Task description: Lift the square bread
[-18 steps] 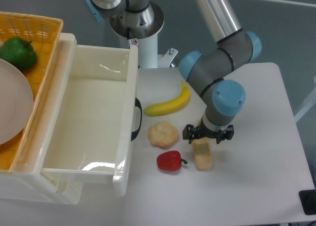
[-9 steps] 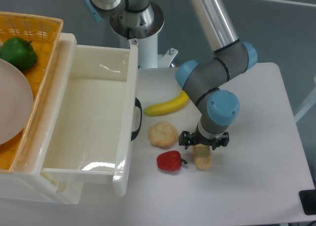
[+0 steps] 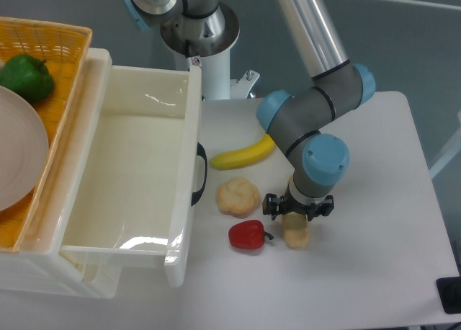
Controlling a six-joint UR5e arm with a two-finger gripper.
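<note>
The pincer hung straight down over the white table, its black body straddling the upper end of the square bread. Its fingers were wide apart, not pressed against the bread.

The square bread lay on the table directly under the pincer. Its long axis ran roughly away from the camera and back toward it, with the far end tucked beneath the pincer and the near end sticking out below it. Only that nearer, rounded end showed clearly.

Just left of the pincer and slightly nearer the camera lay a red pepper, its green stem pointing toward the bread, close to it but apart. Farther left and a little beyond sat the round bun. Beyond the pincer and to its left lay a banana, partly behind the arm's blue-capped joints.

Well to the left stood a white bin with a black handle on its right wall. Past that was an orange basket holding a green pepper and a pale plate.
</note>
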